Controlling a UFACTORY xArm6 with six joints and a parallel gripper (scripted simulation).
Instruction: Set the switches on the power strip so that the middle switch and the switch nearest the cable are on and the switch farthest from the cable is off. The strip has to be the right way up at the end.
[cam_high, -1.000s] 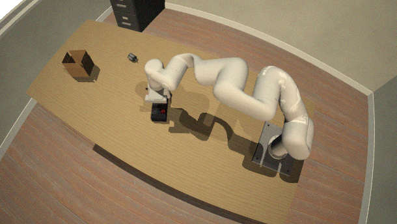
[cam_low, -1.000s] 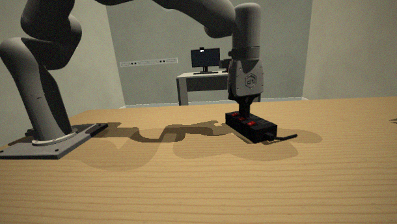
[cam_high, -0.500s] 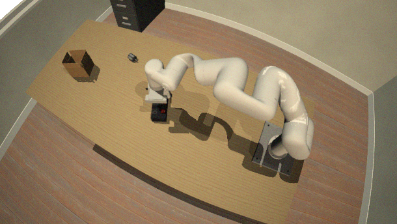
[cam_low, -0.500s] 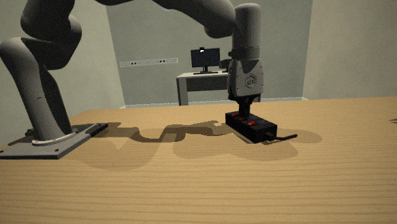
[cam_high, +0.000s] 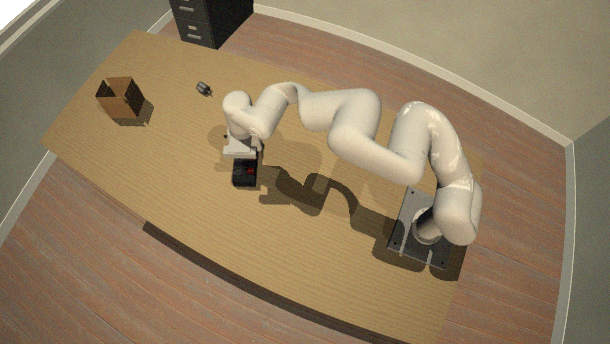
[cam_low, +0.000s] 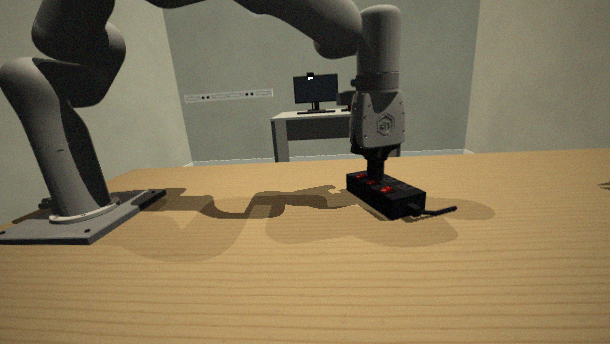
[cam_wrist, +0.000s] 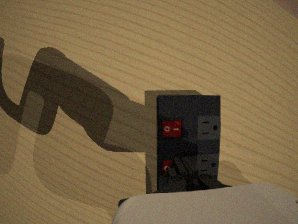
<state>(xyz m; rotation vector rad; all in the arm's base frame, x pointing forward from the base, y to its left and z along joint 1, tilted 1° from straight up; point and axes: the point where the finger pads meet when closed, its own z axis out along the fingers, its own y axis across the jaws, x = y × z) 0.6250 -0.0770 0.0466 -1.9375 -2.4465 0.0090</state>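
Observation:
The black power strip (cam_low: 386, 193) lies right way up on the wooden table, with its cable (cam_low: 439, 210) sticking out of the near right end. Red switches show on its top, one near the cable (cam_low: 385, 189) and one at the far end (cam_low: 360, 176). My gripper (cam_low: 375, 174) points straight down, is shut and empty, and its fingertips are down on the strip's top between those two switches, hiding the middle one. In the overhead view the gripper (cam_high: 244, 152) covers the strip's (cam_high: 245, 174) far half. The wrist view shows the strip (cam_wrist: 182, 143) with two red switches (cam_wrist: 172, 129).
An open cardboard box (cam_high: 120, 97) stands at the table's far left, and a small dark cylinder (cam_high: 203, 88) lies behind the arm. A filing cabinet (cam_high: 210, 20) stands off the table's back edge. The arm's base plate (cam_high: 425, 227) is at the right.

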